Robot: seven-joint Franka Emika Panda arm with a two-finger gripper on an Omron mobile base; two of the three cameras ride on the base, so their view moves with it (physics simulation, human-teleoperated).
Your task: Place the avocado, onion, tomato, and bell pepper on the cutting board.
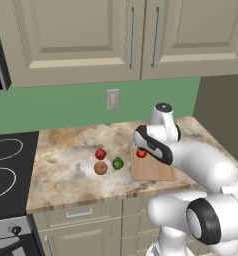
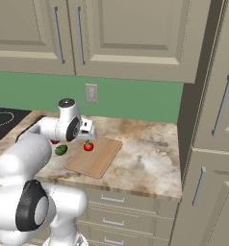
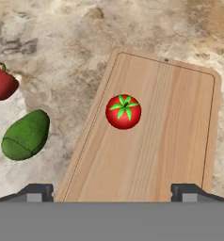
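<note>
Progress reads clearest from the left base view: the tomato (image 1: 141,153) sits on the cutting board (image 1: 153,170) near its far left corner, while the bell pepper (image 1: 100,153), the onion (image 1: 100,168) and the avocado (image 1: 118,163) lie together on the counter (image 1: 66,165) just left of the board, none touching it. By that showing one of four items is placed and three are left. The arm's dark wrist crosses in front of the board's far edge here, so the gripper itself is hidden behind it and I cannot read its fingers from this side. From the right base view the tomato (image 2: 88,146) again rests on the board (image 2: 95,157), close to the hand; the avocado (image 2: 61,150) lies beside the board's left edge, in full view, clear of the white arm, and only a sliver of red shows past the arm where the bell pepper should be, with the onion covered. The hand view looks down on the board (image 3: 180,141) with the tomato (image 3: 124,111) free on the wood, green top up, the gripper (image 3: 112,192) spread wide above it and grasping nothing. The avocado (image 3: 26,135) lies off the board on the stone, and the bell pepper (image 3: 3,83) is cut by the frame's left edge.
</note>
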